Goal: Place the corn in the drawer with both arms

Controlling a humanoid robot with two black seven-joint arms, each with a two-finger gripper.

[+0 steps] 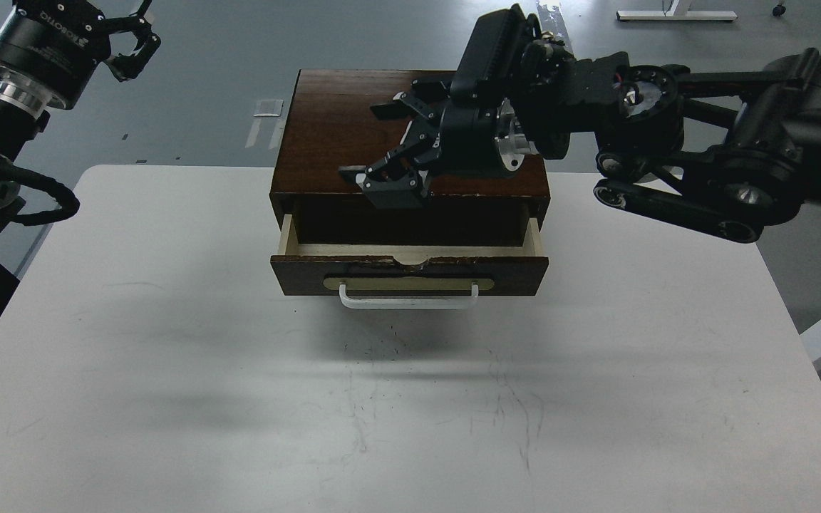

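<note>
One view is all you have, from the head. Your drawer (410,246) stands pulled partly out of the dark wooden box (353,135) on the white worktop (168,356), so the opening step looks done. Your right fingers (382,146) hang spread and empty just above the drawer's gap, over the box top. Your left fingers (132,43) are raised well apart to the left, parted and holding nothing. No corn shows anywhere; the drawer's interior below the right fingers is dark, so you cannot tell whether it already lies inside. Closing the drawer probably remains.
</note>
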